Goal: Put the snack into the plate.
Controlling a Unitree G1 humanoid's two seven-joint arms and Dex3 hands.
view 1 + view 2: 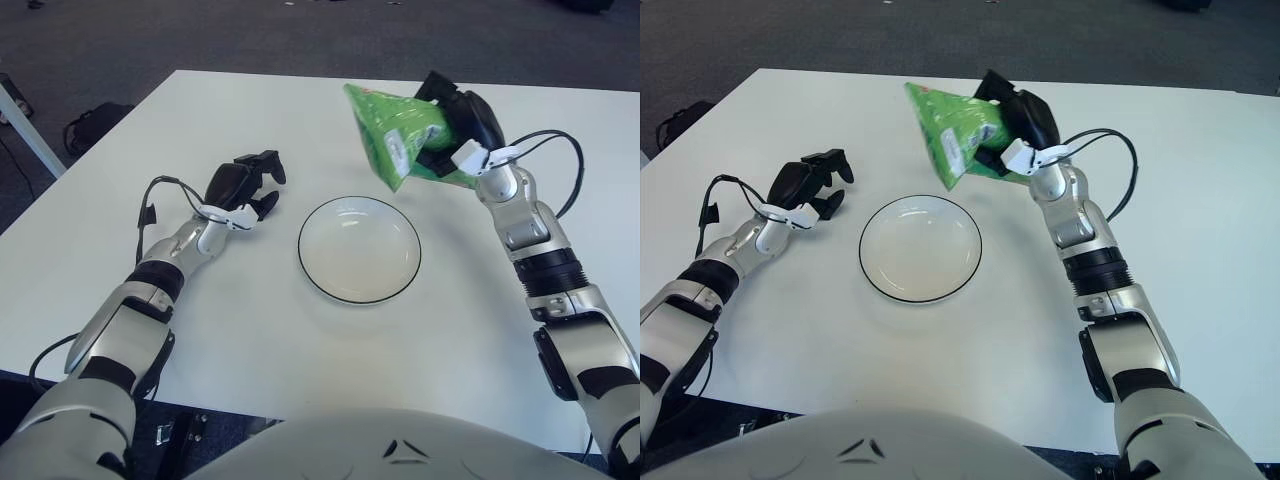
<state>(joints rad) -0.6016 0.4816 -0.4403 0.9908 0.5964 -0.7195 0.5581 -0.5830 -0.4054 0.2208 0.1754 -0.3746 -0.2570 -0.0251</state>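
- My right hand is in the upper middle of the frame, and its fingers are wrapped tight around the snack
- The snack is a green bag, up in the air, not touching the table
- The bag hangs tilted, with its far end pointing to the upper left and my fingers gripping its right side
- The plate sits in the middle of the frame, white with a dark rim, and nothing is in it
- The bag is just above and a bit to the right of the plate's far edge, so I think the carry is almost done
- I guess the bag is light and soft (it looks puffy, like it has air inside), so it will crinkle and bend if I squeeze hard
- The skin looks shiny, so it may slip; holding it by the side seam, as I do, seems best
- What is inside may break, so I would lower it gently
- My left hand shows in the left middle of the frame, left of the plate, with its fingers curled and holding nothing
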